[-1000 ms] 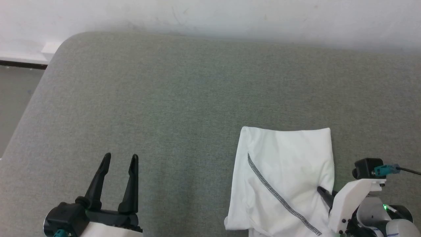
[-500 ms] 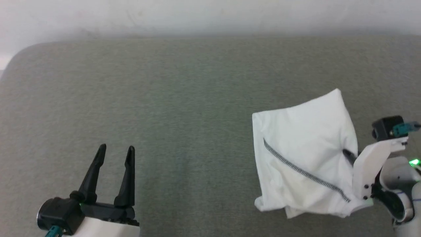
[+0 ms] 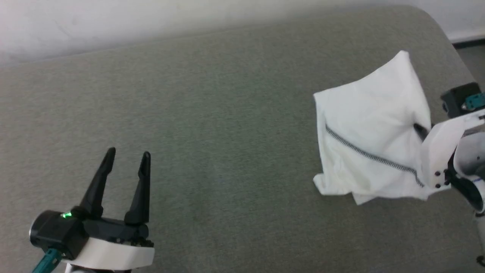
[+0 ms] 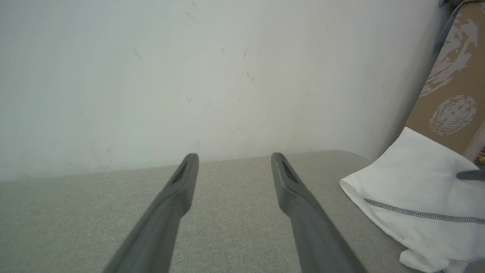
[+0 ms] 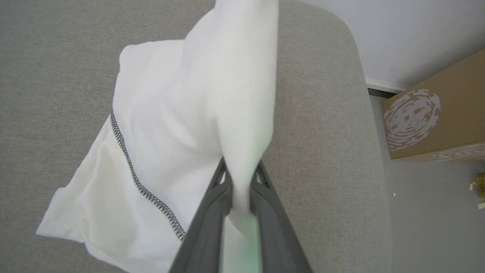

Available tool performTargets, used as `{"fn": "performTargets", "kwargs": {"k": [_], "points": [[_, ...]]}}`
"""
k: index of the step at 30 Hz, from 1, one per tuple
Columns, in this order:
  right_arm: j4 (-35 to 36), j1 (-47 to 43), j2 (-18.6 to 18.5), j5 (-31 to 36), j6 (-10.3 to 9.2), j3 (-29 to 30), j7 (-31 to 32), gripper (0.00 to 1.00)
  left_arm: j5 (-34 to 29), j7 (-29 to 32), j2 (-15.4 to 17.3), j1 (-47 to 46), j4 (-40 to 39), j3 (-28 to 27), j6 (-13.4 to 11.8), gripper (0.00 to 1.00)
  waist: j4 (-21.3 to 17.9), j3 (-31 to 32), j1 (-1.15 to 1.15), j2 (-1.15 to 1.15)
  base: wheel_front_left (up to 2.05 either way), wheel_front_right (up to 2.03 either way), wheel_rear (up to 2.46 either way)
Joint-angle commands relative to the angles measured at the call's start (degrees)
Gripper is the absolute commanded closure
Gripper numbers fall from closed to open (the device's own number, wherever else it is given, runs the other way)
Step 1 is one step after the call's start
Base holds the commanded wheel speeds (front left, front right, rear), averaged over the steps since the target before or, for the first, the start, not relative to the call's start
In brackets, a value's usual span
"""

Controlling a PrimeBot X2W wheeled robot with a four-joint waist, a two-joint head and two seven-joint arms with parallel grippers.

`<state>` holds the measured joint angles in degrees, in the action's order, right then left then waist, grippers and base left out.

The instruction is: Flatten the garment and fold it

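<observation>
The right wrist view shows the right gripper [image 5: 240,168] pinching a lifted fold of the white T-shirt [image 5: 170,113] (zigzag seam up) near the right end of the grey upholstered surface [image 5: 57,57]. In the head view the left gripper [image 3: 128,152] is spread and well apart from the shirt. A cardboard box [image 5: 432,121] stands beside the surface, with a white wall [image 4: 189,76] behind.

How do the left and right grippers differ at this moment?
The left gripper is open, its fingers spread and empty; the right gripper is shut on a fold of the garment. The left gripper hangs over bare grey cushion, apart from the garment; the right gripper holds one side of the garment raised. Both have two long dark fingers.
</observation>
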<state>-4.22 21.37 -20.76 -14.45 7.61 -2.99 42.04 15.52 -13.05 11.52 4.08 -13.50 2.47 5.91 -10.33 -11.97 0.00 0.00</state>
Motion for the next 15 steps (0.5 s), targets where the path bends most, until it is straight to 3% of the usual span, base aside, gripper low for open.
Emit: {"fn": "performTargets", "kwargs": {"k": [1,7,15], "points": [[-0.40,2.25,-1.13,0.40,-0.12,-0.70,-1.13,1.00,-0.79,0.29,0.86,-1.52,-0.95,-0.12,-0.28,0.00,-4.34,-3.94,0.00,0.00,0.00,0.00,0.00],[-2.46,6.66,-5.73,1.05,-0.12,-2.33,-4.16,1.00,-2.10,0.31,2.83,-4.37,-4.21,-0.77,-0.38,0.00,-5.62,-8.82,0.00,0.00,0.00,0.00,0.00],[-5.63,10.98,-10.75,4.45,-0.12,-0.23,-7.99,1.00,-3.29,-0.43,4.84,-7.52,-8.30,-2.10,-0.49,0.00,-5.23,-15.09,0.00,0.00,0.00,0.00,0.00]]}}
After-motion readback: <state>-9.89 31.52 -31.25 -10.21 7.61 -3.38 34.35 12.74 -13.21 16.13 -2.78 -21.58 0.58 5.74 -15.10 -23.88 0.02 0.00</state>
